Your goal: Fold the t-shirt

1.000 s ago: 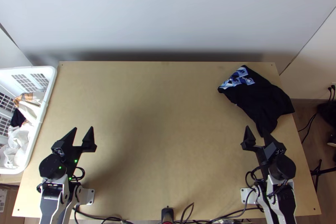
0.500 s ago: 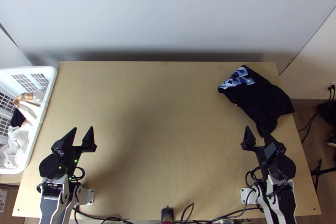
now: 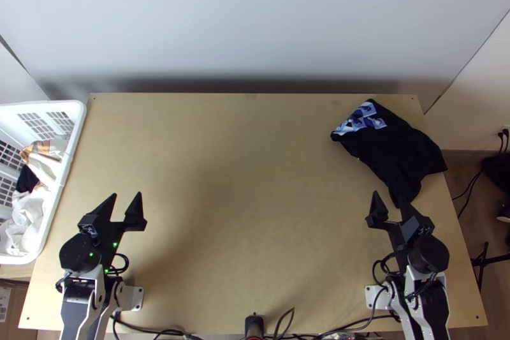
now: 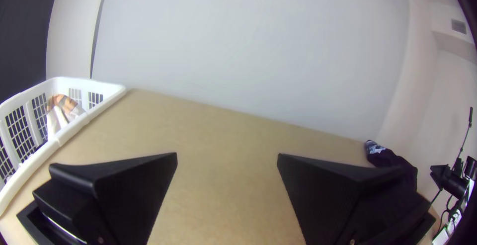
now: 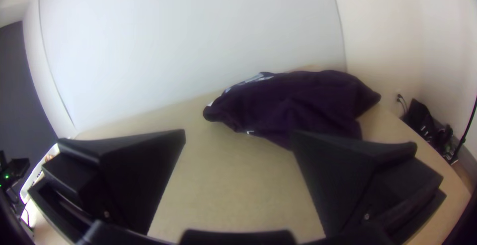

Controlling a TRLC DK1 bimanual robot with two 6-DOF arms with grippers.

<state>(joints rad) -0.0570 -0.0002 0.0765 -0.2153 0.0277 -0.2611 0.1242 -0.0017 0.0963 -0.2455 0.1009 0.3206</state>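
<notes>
A black t-shirt (image 3: 395, 145) with a blue and white print lies bunched at the table's back right corner. My right gripper (image 3: 389, 199) stands open near the shirt's near end, nothing between its fingers. On the table's left side, far from the cloth, my left gripper (image 3: 127, 200) is open and empty. In the left wrist view my left gripper (image 4: 227, 158) has its fingers wide apart, with the shirt (image 4: 392, 161) small in the distance. The right wrist view shows the shirt (image 5: 298, 101) beyond my right gripper (image 5: 238, 134), partly behind one finger.
A white laundry basket (image 3: 73, 142) with several cloths stands along the left edge of the wooden table (image 3: 248, 199). Black cables (image 3: 153, 332) run along the near edge, where a small black device (image 3: 254, 325) sits. Bare wood spans the middle between the arms.
</notes>
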